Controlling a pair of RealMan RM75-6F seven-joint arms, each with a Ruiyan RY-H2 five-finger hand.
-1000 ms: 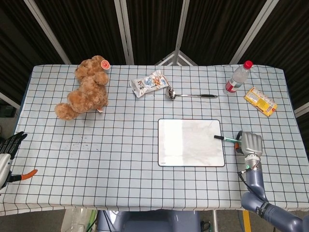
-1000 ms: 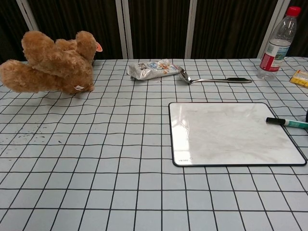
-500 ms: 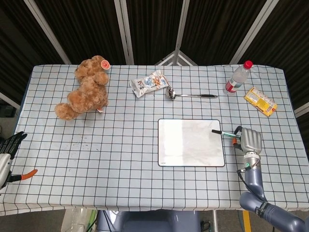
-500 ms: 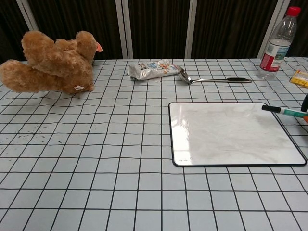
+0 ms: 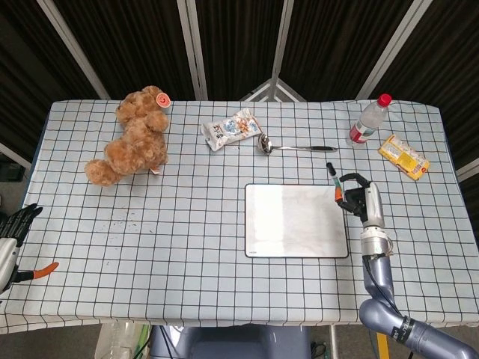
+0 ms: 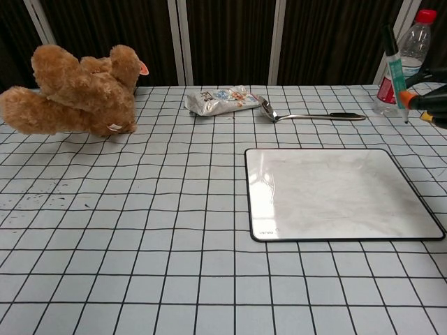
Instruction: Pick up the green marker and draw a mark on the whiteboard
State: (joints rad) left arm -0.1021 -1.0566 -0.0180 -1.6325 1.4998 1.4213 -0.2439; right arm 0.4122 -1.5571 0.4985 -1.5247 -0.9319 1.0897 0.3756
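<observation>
Marker upright in right hand, hand mostly cropped in chest view.

Whiteboard lies before spoon; teddy bear far left.

Black-gridded white tablecloth; brown teddy bear; red-capped bottle; yellow packet.

On the table: one whiteboard, one teddy bear, one snack packet, one ladle, one water bottle, one yellow biscuit pack. In the right hand: one green marker. Robot hands in sight: two, the right hand and the left hand.
</observation>
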